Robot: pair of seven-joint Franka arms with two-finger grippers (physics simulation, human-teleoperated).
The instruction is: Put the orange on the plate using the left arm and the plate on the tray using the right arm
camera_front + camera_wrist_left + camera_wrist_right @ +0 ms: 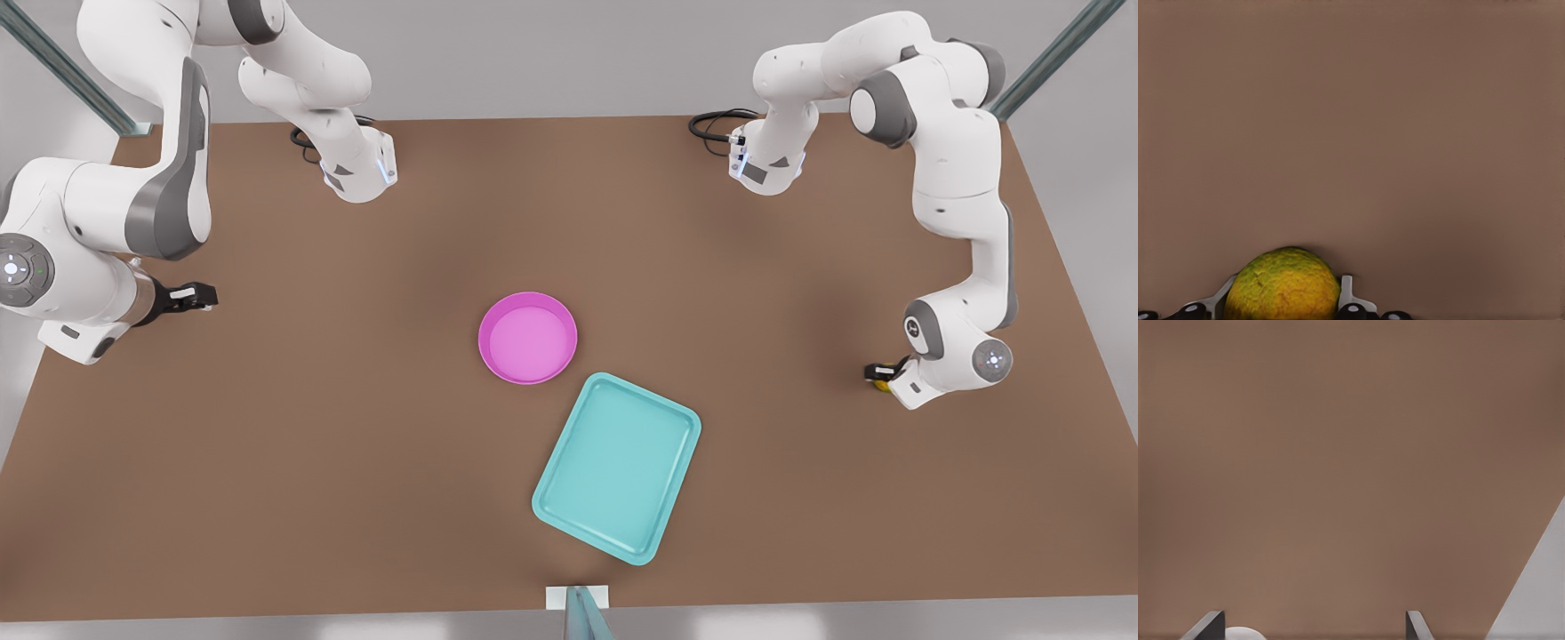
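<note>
At the front view's right, the left gripper [880, 374] has its fingers [1346, 291] closed around the small round yellow-orange fruit with a green mottled patch [1283, 285], low over the brown surface [356, 444]. The right gripper [200, 296], at the front view's left, hangs with fingers [1208, 627] spread wide and empty. The round pink shallow plate [527, 338] lies mid-surface just beside the rectangular teal tray [617, 467].

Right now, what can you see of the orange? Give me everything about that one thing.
The orange is a small round fruit, yellow-orange with green mottling and a dimpled, matte peel. It sits between the fingers of the left gripper, at the front view's right, well away from the plate. In the front view just a yellow sliver peeks past the gripper. Whether it rests on the table is unclear.
</note>
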